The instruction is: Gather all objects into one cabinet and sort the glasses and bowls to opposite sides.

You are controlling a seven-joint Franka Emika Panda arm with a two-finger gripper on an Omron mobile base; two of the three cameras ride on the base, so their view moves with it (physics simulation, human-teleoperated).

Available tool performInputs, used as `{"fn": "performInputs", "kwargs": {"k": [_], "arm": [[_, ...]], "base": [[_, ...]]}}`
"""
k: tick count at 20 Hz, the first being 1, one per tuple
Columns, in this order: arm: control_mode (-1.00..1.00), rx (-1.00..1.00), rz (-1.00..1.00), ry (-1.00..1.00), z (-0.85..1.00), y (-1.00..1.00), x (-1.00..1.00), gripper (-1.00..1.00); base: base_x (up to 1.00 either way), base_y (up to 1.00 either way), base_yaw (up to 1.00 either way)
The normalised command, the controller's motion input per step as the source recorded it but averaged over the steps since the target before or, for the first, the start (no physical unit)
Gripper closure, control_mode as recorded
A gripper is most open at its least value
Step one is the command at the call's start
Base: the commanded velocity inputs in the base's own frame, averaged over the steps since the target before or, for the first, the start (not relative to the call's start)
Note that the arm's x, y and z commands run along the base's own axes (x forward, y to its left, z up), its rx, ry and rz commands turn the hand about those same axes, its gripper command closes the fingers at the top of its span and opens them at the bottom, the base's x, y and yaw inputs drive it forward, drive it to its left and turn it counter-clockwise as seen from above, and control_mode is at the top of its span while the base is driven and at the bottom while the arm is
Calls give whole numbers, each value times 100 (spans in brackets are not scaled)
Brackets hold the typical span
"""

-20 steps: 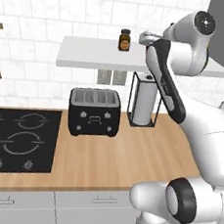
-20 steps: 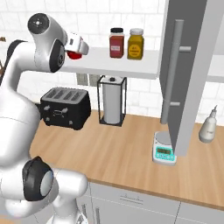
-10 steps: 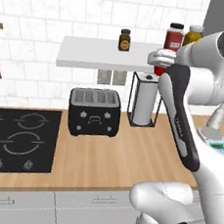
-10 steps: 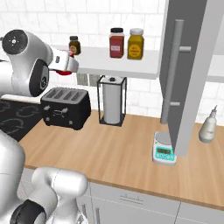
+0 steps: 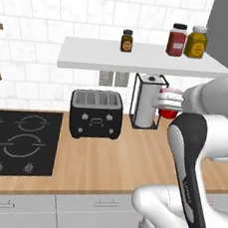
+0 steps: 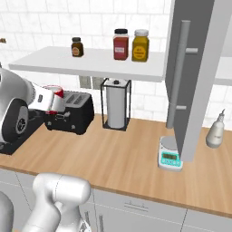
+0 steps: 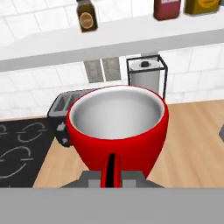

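A long wooden counter (image 6: 136, 163) runs beneath a white tiled wall, and a grey cabinet door (image 6: 190, 68) with a long bar handle hangs open over its right end. The white arm, which a second ago held its load high beside the white shelf (image 5: 142, 59), has swung down and across and now carries it in the air over the middle of the counter, in front of the paper-towel holder (image 5: 147, 102); the cup is still held out over the counter, with sorting not yet begun. The black toaster (image 5: 96, 114) stands at the counter's back edge, the hob (image 5: 17, 142) at its left end. On the shelf stand three lidded jars (image 6: 122, 44), contents unclear. The gripper (image 7: 111, 173) is clamped on the handle of the red cup (image 7: 118, 127), upright and empty.
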Motion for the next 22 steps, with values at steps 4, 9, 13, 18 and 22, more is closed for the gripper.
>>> {"fn": "performInputs", "kwargs": {"k": [4,9,13,18,22], "arm": [[-100,-2,0,18,-62,14,-55,100],[100,0,0,0,0,0,-4,100],[100,0,0,0,0,0,0,100],[100,0,0,0,0,0,0,100],[100,0,0,0,0,0,0,100]], "base": [[0,0,0],[0,0,0],[-81,0,-4],[-90,-1,-24],[-43,0,-52]]}}
